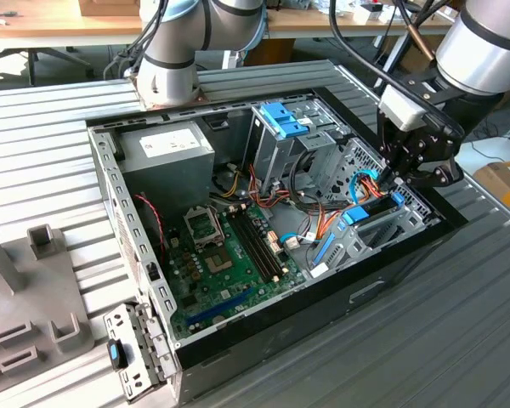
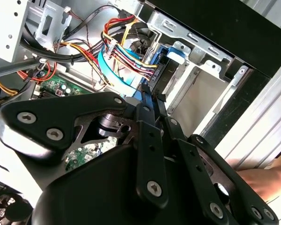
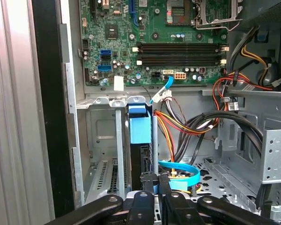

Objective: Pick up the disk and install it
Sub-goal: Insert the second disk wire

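An open computer case is seen lying on a ribbed metal table, motherboard exposed. In the exterior view the gripper is lowered into the case at the corner toward the exterior view's right, beside the grey drive cage.

The disk is found standing on edge in a slot of that cage, directly in front of the gripper's fingertips; its blue carrier faces the first wrist view, the black body running back toward the gripper. The two black fingers are drawn close together, and the near end of the disk is seen between their tips. The grip appears closed on the disk's thin edge. In the second wrist view the fingers meet at the same blue-edged part, just beside a bundle of coloured wires and a flat blue cable.

A blue ribbed latch is noted atop a taller cage at the case's far edge. A person's hand is visible at the edge of the second wrist view, outside the case wall.
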Controlling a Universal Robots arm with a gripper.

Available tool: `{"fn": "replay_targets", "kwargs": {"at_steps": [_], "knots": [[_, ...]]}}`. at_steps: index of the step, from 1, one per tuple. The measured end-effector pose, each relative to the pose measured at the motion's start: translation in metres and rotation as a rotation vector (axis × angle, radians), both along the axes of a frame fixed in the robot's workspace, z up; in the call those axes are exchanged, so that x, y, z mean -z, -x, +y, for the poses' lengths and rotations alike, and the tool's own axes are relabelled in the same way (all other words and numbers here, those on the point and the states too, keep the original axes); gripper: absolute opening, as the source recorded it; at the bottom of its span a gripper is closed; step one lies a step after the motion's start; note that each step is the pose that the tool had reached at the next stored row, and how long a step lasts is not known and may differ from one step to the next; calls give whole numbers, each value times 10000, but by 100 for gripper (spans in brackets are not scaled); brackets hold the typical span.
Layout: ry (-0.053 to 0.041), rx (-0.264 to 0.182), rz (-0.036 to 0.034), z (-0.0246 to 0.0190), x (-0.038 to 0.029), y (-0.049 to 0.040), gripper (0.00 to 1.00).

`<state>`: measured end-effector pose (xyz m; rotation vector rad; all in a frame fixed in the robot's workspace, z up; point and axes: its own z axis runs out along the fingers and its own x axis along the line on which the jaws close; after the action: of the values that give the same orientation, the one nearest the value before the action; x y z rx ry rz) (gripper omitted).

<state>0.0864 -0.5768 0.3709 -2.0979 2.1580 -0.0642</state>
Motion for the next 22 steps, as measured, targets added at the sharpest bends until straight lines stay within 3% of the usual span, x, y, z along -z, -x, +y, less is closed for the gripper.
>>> {"fn": "replay_targets", "kwargs": {"at_steps": [3,10,22], "knots": [[-12,-5,-9,0,2,0,16],[-127,-39,-127,-7,33,13,16],[-128,-402,-134,-21,80,28,16]]}}
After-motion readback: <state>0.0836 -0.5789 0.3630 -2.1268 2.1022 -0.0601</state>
